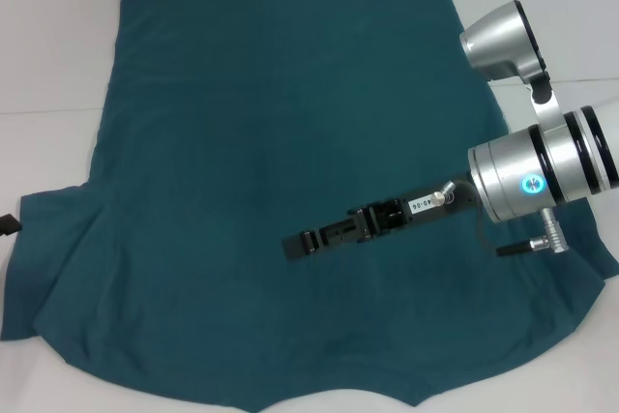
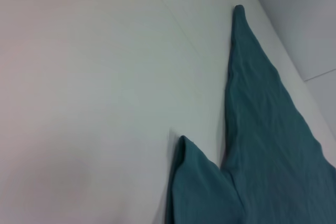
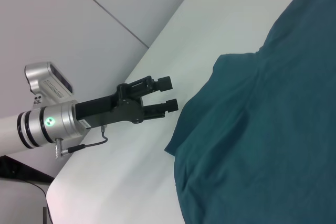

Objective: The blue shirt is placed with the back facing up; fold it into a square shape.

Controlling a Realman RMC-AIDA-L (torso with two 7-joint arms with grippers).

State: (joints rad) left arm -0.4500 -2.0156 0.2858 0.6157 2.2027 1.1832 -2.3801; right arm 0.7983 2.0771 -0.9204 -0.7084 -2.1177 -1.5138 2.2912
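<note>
Black fingers of the right gripper hover over the middle of the blue shirt, their gap not readable. In the right wrist view, the left gripper waits spread beside the left sleeve, holding nothing. Soft, light cotton probably drapes and wrinkles, so sleeve edges or hem corners look best to pinch. Spread flat on the white table, the shirt runs near-to-far, collar near, hem far.
</note>
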